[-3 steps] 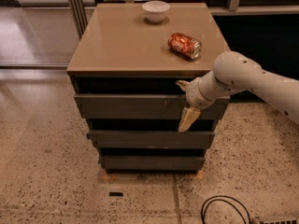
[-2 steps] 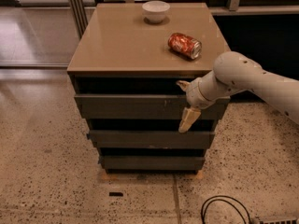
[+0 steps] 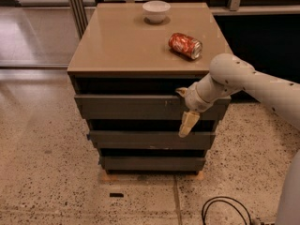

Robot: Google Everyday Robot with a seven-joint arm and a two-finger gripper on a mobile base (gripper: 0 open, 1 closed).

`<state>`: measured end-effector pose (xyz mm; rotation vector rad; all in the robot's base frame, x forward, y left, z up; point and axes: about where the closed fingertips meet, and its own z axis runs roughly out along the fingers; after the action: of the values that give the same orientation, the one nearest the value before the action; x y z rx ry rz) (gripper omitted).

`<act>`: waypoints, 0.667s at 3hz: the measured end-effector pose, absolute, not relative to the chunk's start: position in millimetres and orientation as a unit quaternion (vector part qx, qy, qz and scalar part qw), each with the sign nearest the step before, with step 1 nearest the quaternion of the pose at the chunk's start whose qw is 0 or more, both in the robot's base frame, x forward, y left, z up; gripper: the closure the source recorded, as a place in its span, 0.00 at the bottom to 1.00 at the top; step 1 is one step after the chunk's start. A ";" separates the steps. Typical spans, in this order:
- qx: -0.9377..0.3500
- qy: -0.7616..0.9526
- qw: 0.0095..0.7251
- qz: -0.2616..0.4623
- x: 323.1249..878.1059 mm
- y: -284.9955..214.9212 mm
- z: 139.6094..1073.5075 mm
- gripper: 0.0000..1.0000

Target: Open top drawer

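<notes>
The wide, dark grey, handle-less top drawer (image 3: 131, 107) is found directly under the tan cabinet top (image 3: 126, 46). The pale gripper (image 3: 183, 111) is set at its right upper edge; it is open. A straight, level outward pull is advised.

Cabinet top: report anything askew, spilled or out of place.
The red can lies on its side near the right edge; no spill shows. The pincer is at the right of the top drawer.
</notes>
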<state>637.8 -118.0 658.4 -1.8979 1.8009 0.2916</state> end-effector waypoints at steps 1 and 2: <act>-0.695 0.667 0.232 0.134 619.4 -120.4 648.7 0.00; -0.695 0.664 0.239 0.138 604.2 -120.3 652.3 0.00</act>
<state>604.2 -120.3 652.3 -1.9016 1.8187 0.3765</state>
